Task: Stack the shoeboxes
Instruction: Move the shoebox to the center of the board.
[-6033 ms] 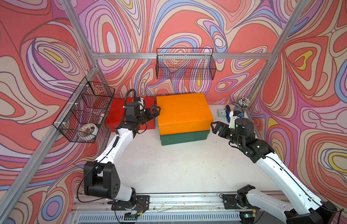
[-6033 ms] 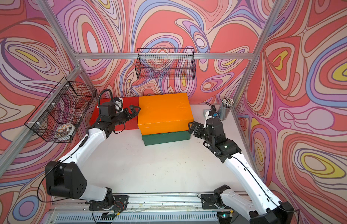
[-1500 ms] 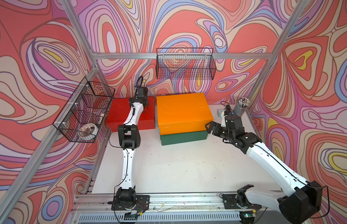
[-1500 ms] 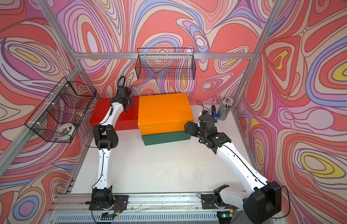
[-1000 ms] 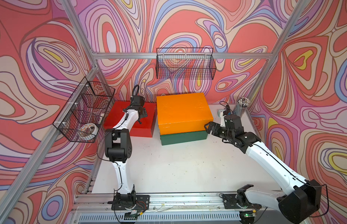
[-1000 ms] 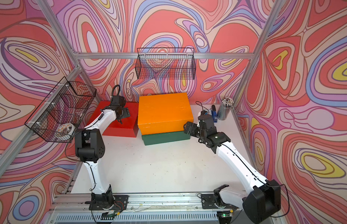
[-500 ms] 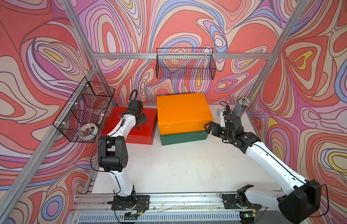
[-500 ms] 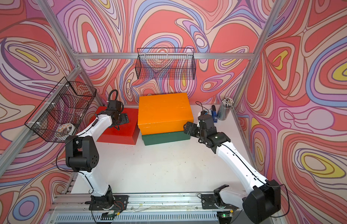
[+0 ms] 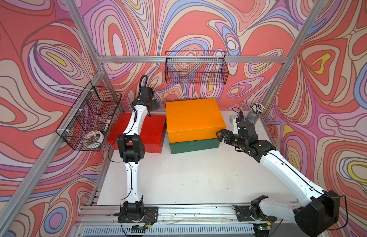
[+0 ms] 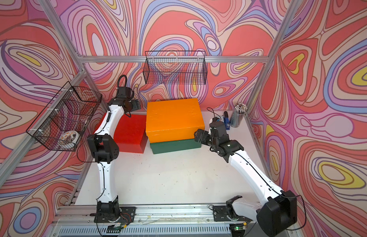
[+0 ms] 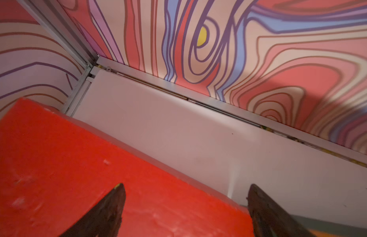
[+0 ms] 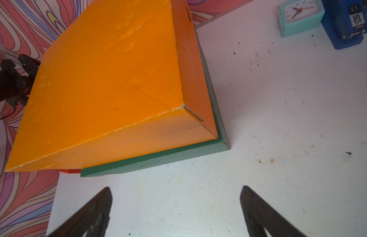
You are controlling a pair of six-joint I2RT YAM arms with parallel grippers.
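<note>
The orange shoebox lies on the dark green shoebox at the back middle of the table. The red shoebox lies flat on the table close beside them on the left. My left gripper hangs open over the red box's far right corner, holding nothing. My right gripper stands open and empty over bare table, just off the right end of the stack.
A black wire basket hangs on the back wall above the boxes. Another basket on the left wall holds a tape roll. A teal clock, a blue stapler and a pencil cup stand at the back right.
The red box has slid toward the front and now rests beside the stack. My left gripper has drawn back to the box's far right corner. The right arm has sunk a little.
</note>
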